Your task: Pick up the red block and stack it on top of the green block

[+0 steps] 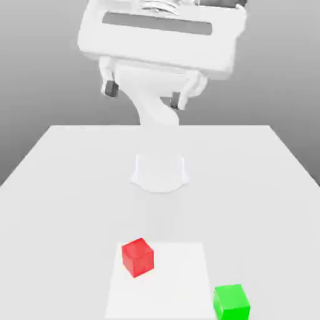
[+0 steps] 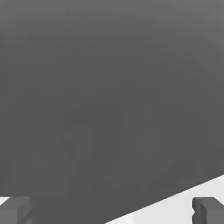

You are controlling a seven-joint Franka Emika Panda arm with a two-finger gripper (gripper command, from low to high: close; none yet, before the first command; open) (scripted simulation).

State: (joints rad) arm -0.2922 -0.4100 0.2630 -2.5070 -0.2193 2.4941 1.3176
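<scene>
The green block [image 1: 231,302] sits closest to the exterior camera, at the front edge of the table [image 1: 62,187] toward the exterior view's right, resting flat with nothing on it. The gripper [image 1: 143,94] hangs high above the far half of the table, its two dark fingertips [image 1: 110,87] spread wide apart with nothing between them; in the hand view the same fingertips [image 2: 15,211] stand at opposite edges with only grey background and a corner of the white table past them. Below the gripper the arm's round base [image 1: 160,172] sits on the table. Nearer the front, the red block [image 1: 138,256] lies on a slightly brighter square patch [image 1: 175,275], turned a little so one corner faces forward. It is on the exterior view's left of the green block and a bit farther back, near it but clearly apart. Judging from this, the task is at its very beginning: the reach toward the red block has not yet got low or close. The next move calls for bringing the open gripper over the red block, turning the wrist to match the cube's skewed faces, then descending straight so the fingertips straddle it before closing.
</scene>
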